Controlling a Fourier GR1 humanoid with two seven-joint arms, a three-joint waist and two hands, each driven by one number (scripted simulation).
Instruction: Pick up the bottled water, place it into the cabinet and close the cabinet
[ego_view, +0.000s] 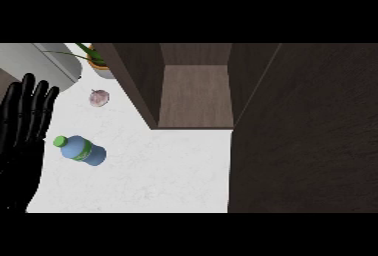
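The bottled water (82, 150) stands on the white counter (148, 175) close to its left edge, seen from almost straight above, so that its green cap points up-left and a green label wraps its blue body. Just to its left, along the counter's left edge, the left hand (22, 135) shows with its fingers straight and close together, pointing toward the far edge; it holds nothing and does not touch the bottle. The cabinet (196, 90) stands open toward the counter's far side, right of centre, its brown inner floor bare and its dark side walls rising on either hand. Its door (303, 130) (a broad dark panel) swings out along the counter's right edge and covers that whole side. Near the far left corner lies a small pinkish bulb, perhaps garlic (98, 97), and behind it a potted plant (100, 60) with thin green leaves stands beside a grey appliance (40, 62).
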